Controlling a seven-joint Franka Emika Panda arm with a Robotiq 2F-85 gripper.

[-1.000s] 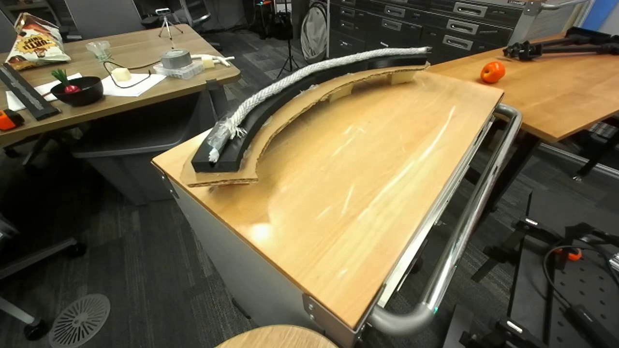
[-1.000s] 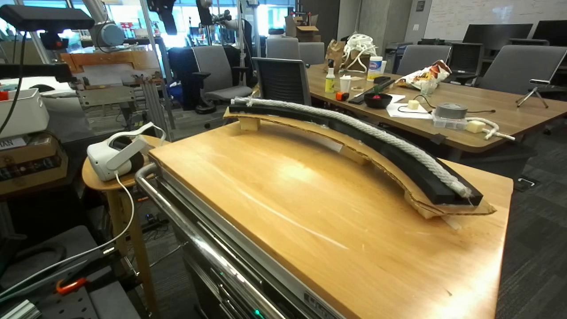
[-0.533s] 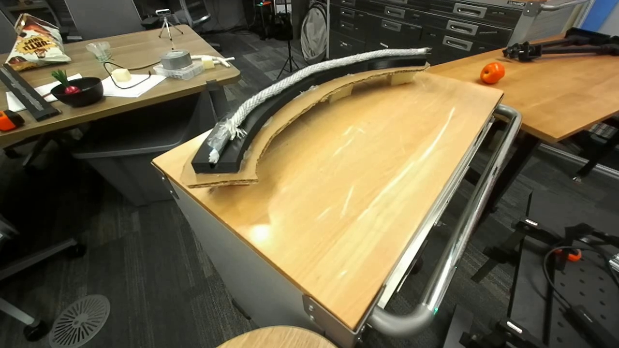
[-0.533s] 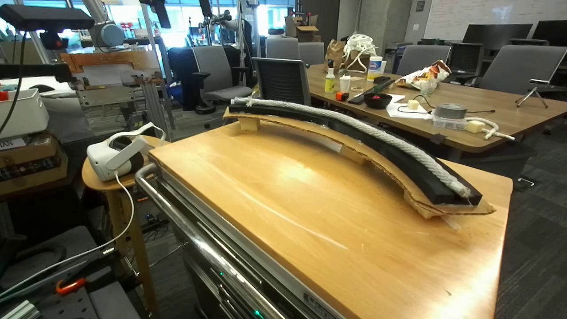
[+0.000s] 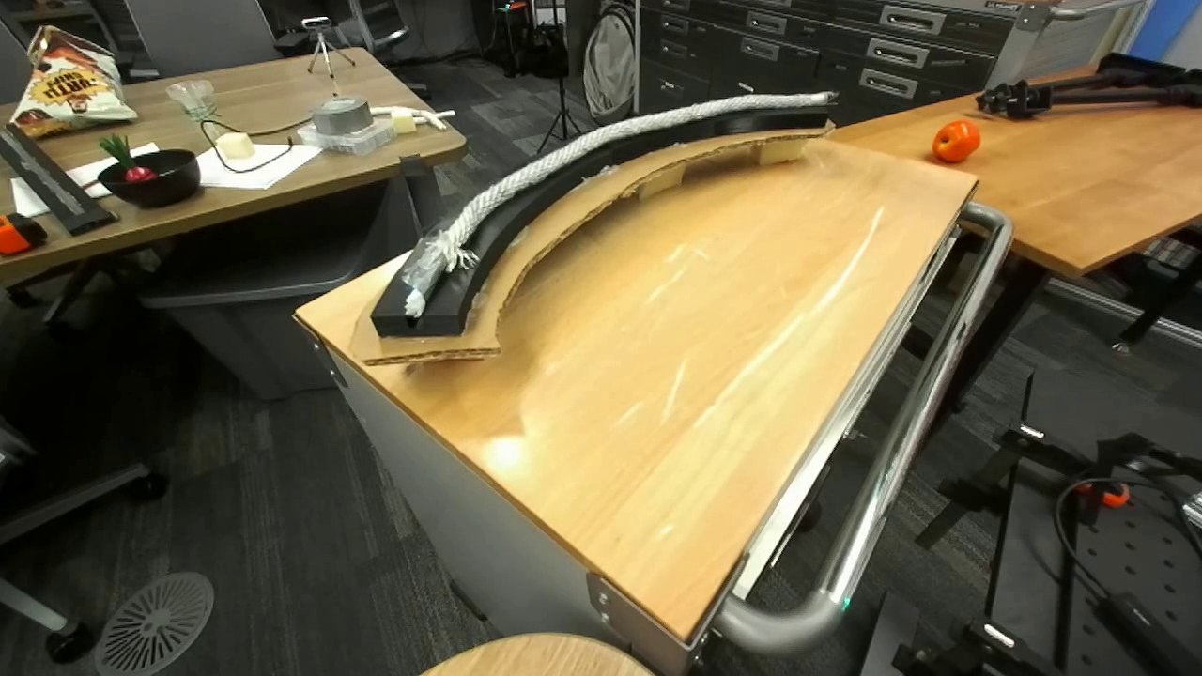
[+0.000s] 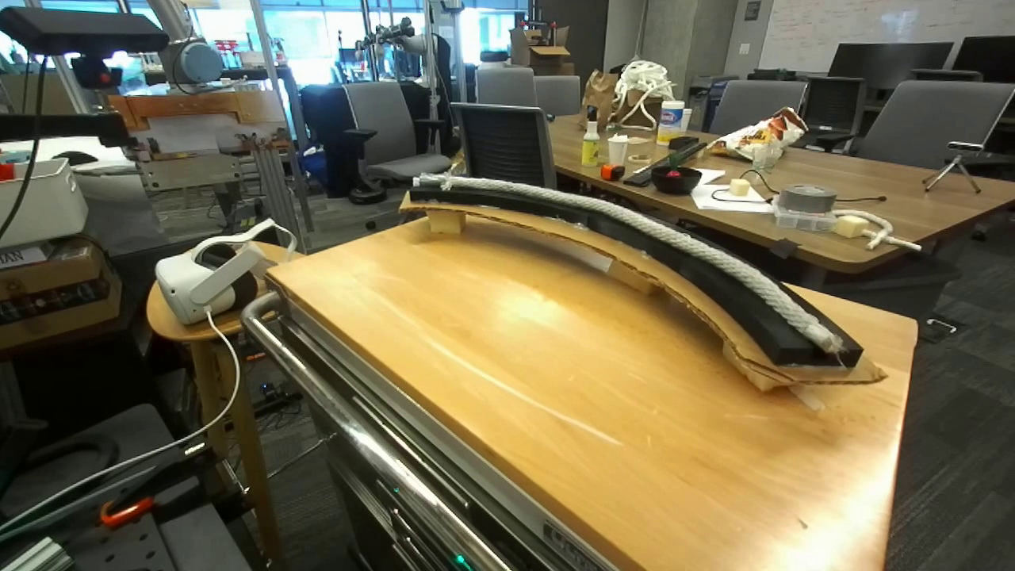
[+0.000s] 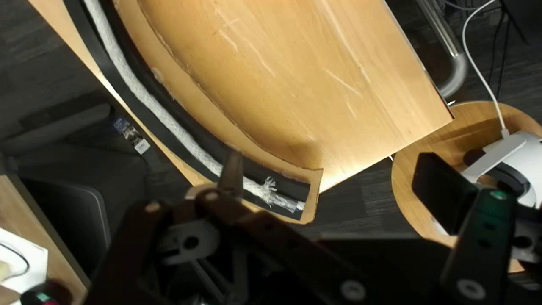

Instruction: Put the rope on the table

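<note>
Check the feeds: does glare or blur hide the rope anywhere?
Both exterior views: glare whitens spots on the table, away from the rope; wrist view: end effector dark and somewhat blurred, one finger covering some rope, yet frayed strands show.

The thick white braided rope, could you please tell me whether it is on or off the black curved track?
On: both exterior views show the rope lying along the track, following its curve almost end to end.

The rope is braided off-white — track black, cardboard tan, table honey-gold with paler streaks — claw dark.
</note>
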